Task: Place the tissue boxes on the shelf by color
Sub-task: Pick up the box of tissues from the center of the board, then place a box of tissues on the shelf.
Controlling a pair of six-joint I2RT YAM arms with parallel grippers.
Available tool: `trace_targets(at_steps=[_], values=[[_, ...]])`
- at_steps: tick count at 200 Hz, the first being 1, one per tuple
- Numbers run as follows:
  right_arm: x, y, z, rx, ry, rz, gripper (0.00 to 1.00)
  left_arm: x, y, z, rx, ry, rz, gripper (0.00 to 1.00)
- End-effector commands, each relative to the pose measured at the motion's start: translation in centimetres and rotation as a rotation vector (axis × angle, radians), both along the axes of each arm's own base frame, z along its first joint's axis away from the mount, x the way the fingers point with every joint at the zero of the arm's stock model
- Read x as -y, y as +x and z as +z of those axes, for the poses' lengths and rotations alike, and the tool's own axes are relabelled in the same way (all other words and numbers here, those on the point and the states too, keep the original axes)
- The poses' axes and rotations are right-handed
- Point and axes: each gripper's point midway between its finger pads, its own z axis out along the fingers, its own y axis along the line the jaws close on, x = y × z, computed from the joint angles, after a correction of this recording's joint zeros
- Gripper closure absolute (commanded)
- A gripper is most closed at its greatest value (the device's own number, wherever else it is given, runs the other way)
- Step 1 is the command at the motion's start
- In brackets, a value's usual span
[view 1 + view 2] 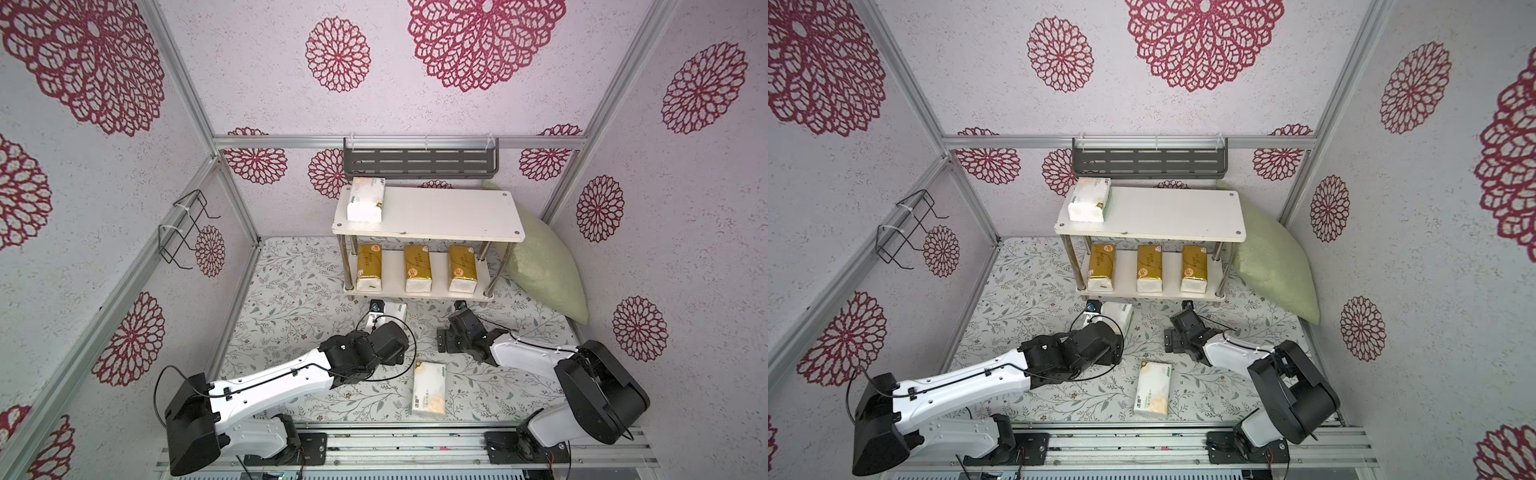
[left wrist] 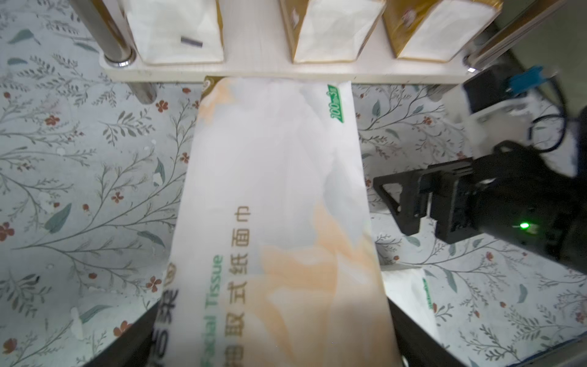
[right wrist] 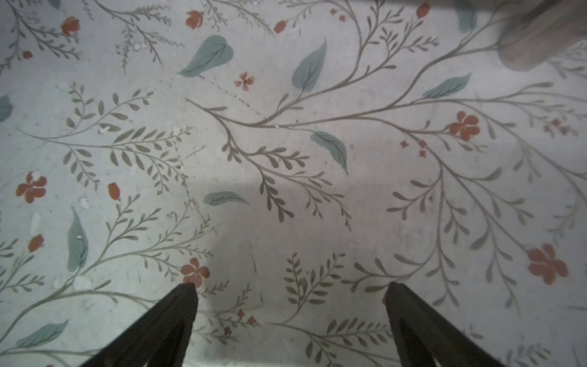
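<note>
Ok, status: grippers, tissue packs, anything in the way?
Left gripper clamped on white pack, by lower board. Right gripper open, empty. Gold packs on lower board; second white pack on top board, third white pack loose. Nothing blocking.

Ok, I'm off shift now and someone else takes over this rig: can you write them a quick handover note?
Left tool: jaws against both sides of a white pack lifted off the table in front of the shelf.
Right tool: open, empty, above the table.
Done: three gold packs on the lower board; a second white pack on the top board.
Left: held pack, then the third white pack near the arm bases, both onto the top board.
</note>
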Motion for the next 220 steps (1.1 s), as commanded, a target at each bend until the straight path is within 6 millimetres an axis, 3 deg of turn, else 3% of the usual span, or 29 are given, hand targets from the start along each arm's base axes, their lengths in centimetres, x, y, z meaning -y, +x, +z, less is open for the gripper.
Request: trace_targets(at_steps=[1, 50, 137, 220], values=[[-0.3, 1.0, 1.9, 0.048, 0.005, -0.016, 0.01, -0.1, 0.3, 3.7, 0.060, 0.039, -0.037, 0.10], [-0.3, 1.0, 1.7, 0.044, 0.008, -0.021, 0.01, 2.1, 0.8, 9.4, 0.133, -0.016, -0.118, 0.10], [-0.5, 0.9, 1.3, 0.037, 0.013, -0.014, 0.01, 3.5, 2.3, 18.6, 0.342, -0.097, -0.157, 0.10], [-0.9, 1.1, 1.6, 0.041, 0.022, -0.003, 0.01, 4.7, 5.5, 23.4, 0.519, -0.055, -0.097, 0.11]])
